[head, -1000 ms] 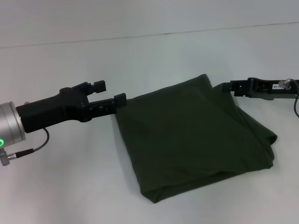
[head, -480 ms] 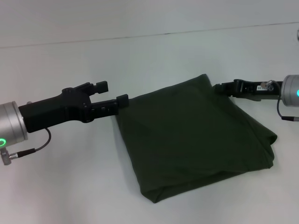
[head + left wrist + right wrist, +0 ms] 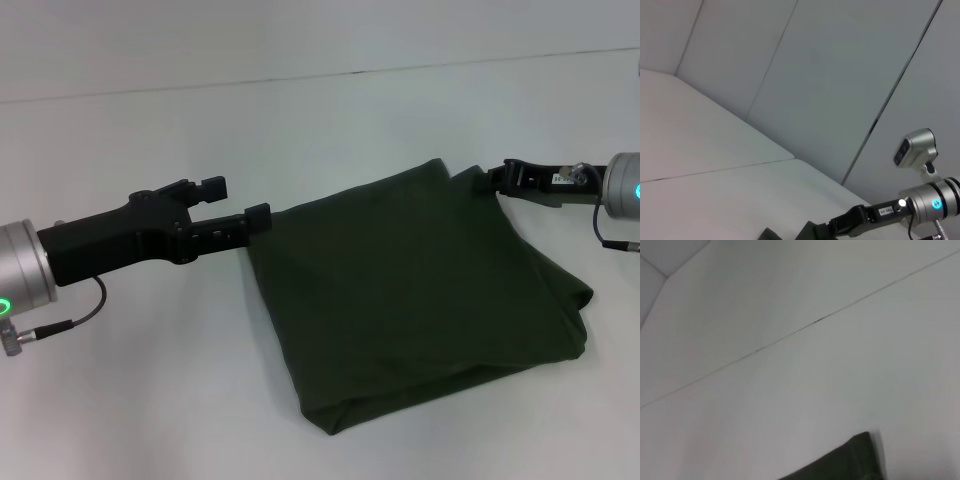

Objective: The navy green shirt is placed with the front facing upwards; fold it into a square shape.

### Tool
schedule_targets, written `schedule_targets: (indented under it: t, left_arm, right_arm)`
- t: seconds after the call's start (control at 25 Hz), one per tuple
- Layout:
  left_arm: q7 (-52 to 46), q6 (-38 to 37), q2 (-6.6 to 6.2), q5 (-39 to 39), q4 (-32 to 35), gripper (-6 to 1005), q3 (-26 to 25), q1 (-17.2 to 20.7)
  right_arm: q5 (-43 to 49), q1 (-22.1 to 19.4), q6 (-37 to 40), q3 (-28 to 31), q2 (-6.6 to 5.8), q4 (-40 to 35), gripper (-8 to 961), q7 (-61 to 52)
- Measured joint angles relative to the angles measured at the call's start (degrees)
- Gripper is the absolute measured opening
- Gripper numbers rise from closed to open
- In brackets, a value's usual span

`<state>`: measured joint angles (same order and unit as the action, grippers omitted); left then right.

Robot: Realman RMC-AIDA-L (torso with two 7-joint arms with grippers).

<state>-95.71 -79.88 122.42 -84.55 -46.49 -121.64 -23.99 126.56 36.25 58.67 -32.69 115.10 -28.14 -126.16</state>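
Navy green shirt point(image 3: 420, 300) lies folded into a rough, slightly skewed square on the white table point(image 3: 150, 400), sitting right of centre in the head view with one corner pointing toward the robot. Its upper surface is plain dark cloth with soft wrinkles; layered edges show along the near and right sides. No lettering or label shows on the exposed face. The left arm reaches in from the left side, low over the table, and the left gripper point(image 3: 235, 203) sits at the shirt's left corner with its jaws apart: the nearer finger's tip touches the edge of the cloth, while the other finger stands clear of it, farther back. The right arm comes in from the right edge, and the right gripper point(image 3: 498, 178) is at the shirt's far right corner, just beside a raised fold of fabric; whether its jaws are apart or together cannot be told. The left wrist view catches that right gripper point(image 3: 840, 227) against a dark scrap of cloth.
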Motion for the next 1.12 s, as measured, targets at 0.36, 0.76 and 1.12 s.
schedule_targets:
  t: [0.36,0.76,1.12]
  left_arm:
    - [0.0,0.1,0.08,0.0,0.0,961,0.0,0.0]
    - [0.0,0.1,-0.09,0.0,0.0,961,0.0,-0.1]
    - [0.0,0.1,-0.31,0.0,0.0,961,-0.1,0.2]
  right_arm:
    - [-2.1,0.5,-2.1,-0.5,-0.22,-0.1,37,0.5]
    - [-2.1,0.6,-4.5,-0.6,0.83,0.3,61,1.3]
    - [-9.4,-1.1,-4.5,-0.1,2.58,-0.7,272,9.9]
